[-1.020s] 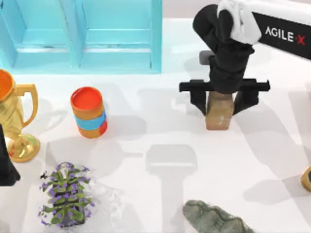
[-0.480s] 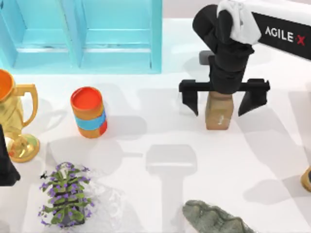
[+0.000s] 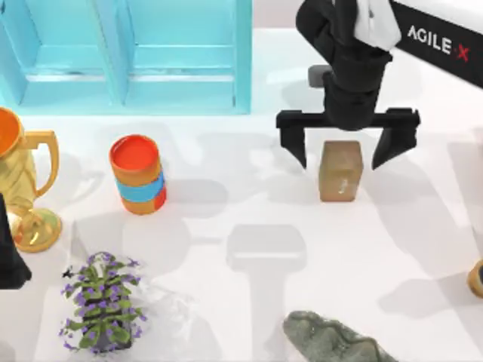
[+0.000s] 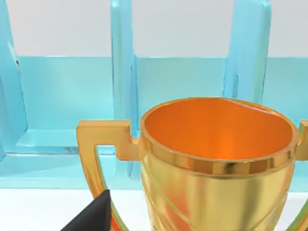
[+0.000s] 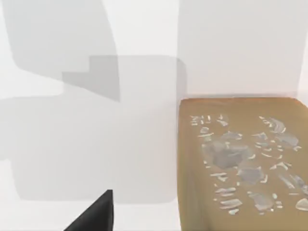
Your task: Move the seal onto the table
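Fingers of the right gripper [image 3: 346, 148] spread wide, released, just at 12 o'clock of the seal [image 3: 340, 171] standing on the table [image 3: 226, 219]; left arm parked at 9 o'clock.

Top view looks down over the table [image 3: 226, 219]; wrist views sit close, the right sharing its seal [image 3: 339, 170].

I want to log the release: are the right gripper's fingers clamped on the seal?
No, in the top view the right gripper is open, its fingers apart from the seal, which stands on the table.
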`<state>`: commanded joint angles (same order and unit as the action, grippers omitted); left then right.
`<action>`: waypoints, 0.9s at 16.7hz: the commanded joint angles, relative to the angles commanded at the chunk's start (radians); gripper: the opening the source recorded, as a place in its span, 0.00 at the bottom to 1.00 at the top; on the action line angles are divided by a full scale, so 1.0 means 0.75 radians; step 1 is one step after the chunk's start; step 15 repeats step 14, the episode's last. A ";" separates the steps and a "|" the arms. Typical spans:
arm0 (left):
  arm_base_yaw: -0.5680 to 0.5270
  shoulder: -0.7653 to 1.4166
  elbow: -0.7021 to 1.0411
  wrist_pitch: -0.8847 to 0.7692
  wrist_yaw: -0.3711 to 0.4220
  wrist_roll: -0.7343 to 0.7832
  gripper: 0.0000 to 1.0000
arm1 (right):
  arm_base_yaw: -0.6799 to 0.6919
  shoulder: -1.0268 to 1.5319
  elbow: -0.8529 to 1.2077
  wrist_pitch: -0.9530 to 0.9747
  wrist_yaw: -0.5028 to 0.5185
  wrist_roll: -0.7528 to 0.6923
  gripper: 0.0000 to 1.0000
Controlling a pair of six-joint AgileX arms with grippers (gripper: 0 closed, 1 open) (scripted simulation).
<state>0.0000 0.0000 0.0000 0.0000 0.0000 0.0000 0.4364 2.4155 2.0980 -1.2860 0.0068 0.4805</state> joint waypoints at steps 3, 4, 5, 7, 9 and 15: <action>0.000 0.000 0.000 0.000 0.000 0.000 1.00 | -0.001 0.066 0.298 -0.227 -0.002 0.002 1.00; 0.000 0.000 0.000 0.000 0.000 0.000 1.00 | 0.000 0.088 0.420 -0.311 -0.003 0.001 1.00; 0.000 0.000 0.000 0.000 0.000 0.000 1.00 | 0.001 0.109 0.543 -0.395 -0.004 -0.001 1.00; 0.000 0.000 0.000 0.000 0.000 0.000 1.00 | 0.003 0.146 0.755 -0.553 -0.004 -0.005 1.00; 0.000 0.000 0.000 0.000 0.000 0.000 1.00 | 0.004 0.172 0.914 -0.686 -0.002 -0.011 1.00; 0.000 0.000 0.000 0.000 0.000 0.000 1.00 | 0.003 0.192 1.072 -0.830 0.003 -0.018 1.00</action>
